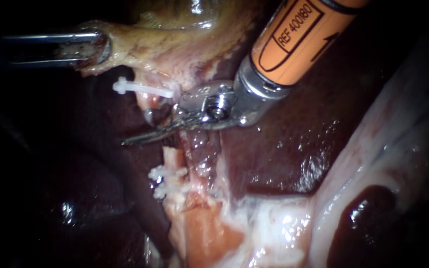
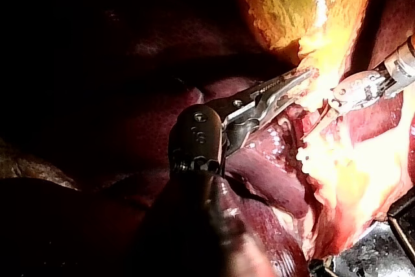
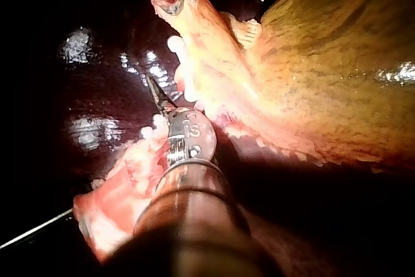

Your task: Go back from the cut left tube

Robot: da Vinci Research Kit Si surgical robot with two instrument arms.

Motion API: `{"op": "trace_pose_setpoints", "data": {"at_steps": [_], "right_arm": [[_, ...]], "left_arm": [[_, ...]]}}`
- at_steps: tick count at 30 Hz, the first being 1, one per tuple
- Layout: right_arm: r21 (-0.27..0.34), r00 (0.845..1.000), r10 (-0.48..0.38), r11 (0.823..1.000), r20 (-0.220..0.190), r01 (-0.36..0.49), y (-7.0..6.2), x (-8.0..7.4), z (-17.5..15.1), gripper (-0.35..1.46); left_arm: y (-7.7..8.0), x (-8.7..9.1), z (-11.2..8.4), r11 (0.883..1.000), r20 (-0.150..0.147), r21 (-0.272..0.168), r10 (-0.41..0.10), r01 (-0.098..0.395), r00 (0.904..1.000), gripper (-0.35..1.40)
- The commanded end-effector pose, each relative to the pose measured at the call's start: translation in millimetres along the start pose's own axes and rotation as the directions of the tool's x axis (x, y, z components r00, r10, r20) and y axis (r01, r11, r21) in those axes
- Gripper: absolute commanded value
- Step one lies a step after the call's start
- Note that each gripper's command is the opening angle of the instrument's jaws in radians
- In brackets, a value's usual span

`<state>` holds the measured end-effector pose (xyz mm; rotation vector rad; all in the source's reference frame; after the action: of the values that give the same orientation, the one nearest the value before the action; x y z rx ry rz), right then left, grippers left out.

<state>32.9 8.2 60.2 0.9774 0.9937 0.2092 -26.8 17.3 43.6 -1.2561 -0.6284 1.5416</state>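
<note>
cut left tube [image 1: 173, 160]: parted in two. The lower stump stands on the orange-pink tissue below with the lower clips [image 1: 162, 182], two white ones, across it. The upper stump hangs under the gallbladder [image 1: 175, 54], below the upper clip [image 1: 142, 89].
look: pale pink, wet and raw at the cut ends, with a clear gap between the stumps.
handling: I judge it soft, slick and easily torn, and a snag could drag a clip off. I would not take hold of either stump. If a hold were needed, the tissue beside the clips looks safer.
right instrument [image 1: 137, 137]: its thin scissor blades lie together, holding nothing, in the gap between the stumps.
left instrument [image 1: 88, 48]: its pincer is clamped on the gallbladder's edge, lifting it.
retreat: I would back out along my own shaft, clear of the clips.
</note>
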Motion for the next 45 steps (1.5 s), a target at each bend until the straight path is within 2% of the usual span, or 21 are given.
{"op": "trace_pose_setpoints", "data": {"at_steps": [1, 2, 3, 5, 8, 15, 19, 22, 25, 28, 34, 40, 45], "right_arm": [[0.000, 1.000, -0.004, 1.000, -0.024, 0.004, -0.1, 0.1, 0.1, 0.52], [-0.015, 0.999, 0.000, 1.000, -0.051, -0.001, -0.3, 0.2, 0.3, 0.98], [-0.046, 0.997, 0.005, 0.999, -0.073, -0.008, -0.4, 0.3, 0.4, 1.21], [-0.092, 0.995, 0.011, 0.996, -0.098, -0.020, -0.9, 0.4, 0.5, 1.36], [-0.104, 0.994, 0.029, 0.994, -0.105, -0.040, -1.5, 0.5, 0.5, 1.43], [-0.115, 0.994, 0.027, 0.993, -0.109, -0.040, -2.7, 0.3, 0.2, 1.45], [-0.188, 0.992, 0.023, 0.981, -0.126, -0.047, -5.0, -0.9, -1.5, 1.45], [-0.311, 0.995, -0.008, 0.950, -0.100, -0.024, -7.2, -1.9, -3.8, 1.45], [-0.396, 0.999, -0.046, 0.918, -0.018, 0.035, -9.1, -2.4, -6.3, 1.45], [-0.449, 0.996, -0.071, 0.890, 0.046, 0.084, -10.7, -2.8, -9.3, 1.45], [-0.535, 0.993, -0.091, 0.837, 0.071, 0.115, -12.9, -4.2, -14.4, 1.45], [-0.566, 0.994, -0.081, 0.817, 0.077, 0.111, -13.7, -6.1, -16.7, 1.45], [-0.572, 0.994, -0.076, 0.813, 0.077, 0.107, -13.5, -6.6, -17.1, 1.43]], "left_arm": [[0.0, 0.0, 0.0, 1.000, 0.000, 0.000, 0.000, 0.000, 1.0000, -0.35], [0.0, -0.1, 0.0, 1.000, 0.000, 0.000, 0.000, 0.000, 1.0000, -0.35], [0.0, -0.1, 0.0, 1.000, 0.000, 0.000, 0.000, 0.000, 1.0000, -0.35], [0.0, -0.1, 0.0, 1.000, 0.000, 0.000, 0.000, 0.000, 1.0000, -0.35], [0.0, -0.1, 0.0, 1.000, 0.000, 0.000, 0.001, -0.001, 1.0000, -0.35], [-0.1, -0.1, 0.0, 1.000, 0.000, 0.000, 0.001, -0.001, 1.0000, -0.35], [-0.2, -0.1, -0.1, 1.000, 0.001, -0.001, 0.001, -0.001, 1.0000, -0.35], [-0.2, -0.1, -0.2, 1.000, 0.001, -0.001, 0.001, -0.001, 1.0000, -0.35], [-0.3, -0.1, -0.2, 1.000, 0.001, -0.002, 0.001, -0.001, 1.0000, -0.35], [-0.3, -0.1, -0.2, 1.000, 0.001, -0.002, 0.001, -0.001, 1.0000, -0.35], [-0.3, -0.1, -0.3, 1.000, 0.001, -0.002, 0.001, -0.001, 1.0000, -0.35], [-0.3, -0.1, -0.2, 1.000, 0.001, -0.002, 0.001, -0.001, 1.0000, -0.35], [-0.7, 0.0, 0.1, 1.000, 0.001, -0.001, 0.001, -0.001, 1.0000, -0.35]]}}
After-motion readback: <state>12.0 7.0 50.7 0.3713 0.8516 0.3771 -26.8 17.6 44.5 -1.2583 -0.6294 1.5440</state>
